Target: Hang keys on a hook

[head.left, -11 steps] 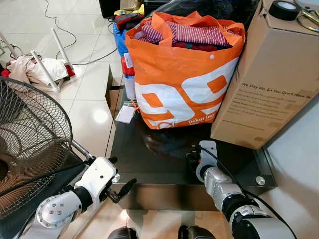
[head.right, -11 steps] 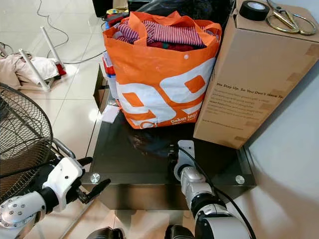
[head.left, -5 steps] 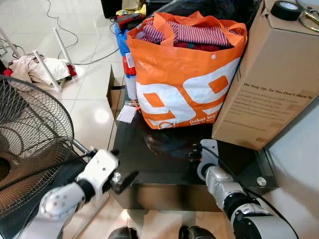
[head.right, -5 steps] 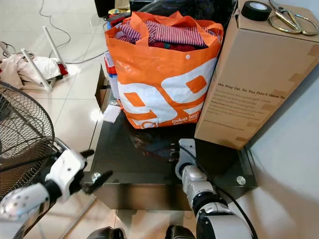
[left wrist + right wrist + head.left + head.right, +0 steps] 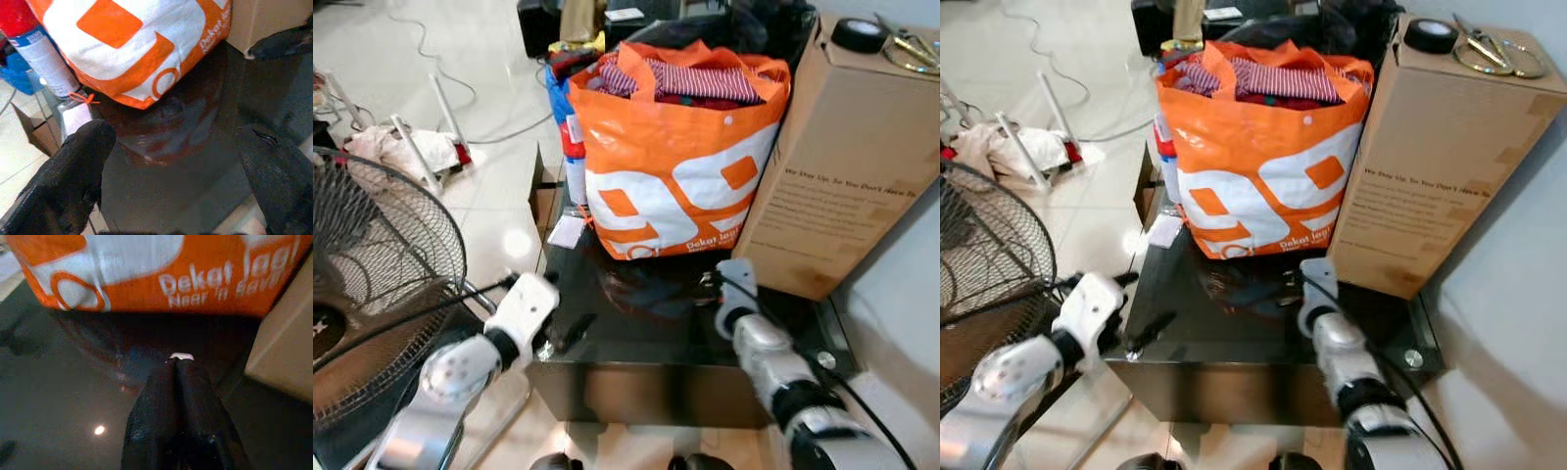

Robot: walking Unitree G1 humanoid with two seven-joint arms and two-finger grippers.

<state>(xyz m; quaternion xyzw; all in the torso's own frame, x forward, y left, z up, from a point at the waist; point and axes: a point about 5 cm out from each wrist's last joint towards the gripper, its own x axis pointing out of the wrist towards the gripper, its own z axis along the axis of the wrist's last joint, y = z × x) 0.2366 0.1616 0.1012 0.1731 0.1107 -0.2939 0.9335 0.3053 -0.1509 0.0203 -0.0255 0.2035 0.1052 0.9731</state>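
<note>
The view has tilted up. Left gripper (image 5: 570,331), fingers spread, has advanced over the glass table (image 5: 636,338); right gripper (image 5: 180,358), pinched together, faces the orange bag (image 5: 680,166). Keys and hook unlocated.

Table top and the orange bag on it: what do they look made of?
Table: looks like dark tinted glass, glossy; it mirrors the bag and a light spot, and round metal fittings sit at its corners. Bag: probably woven plastic, slightly shiny, with creases and printed white shapes. The exact weave is too fine to tell.
</note>
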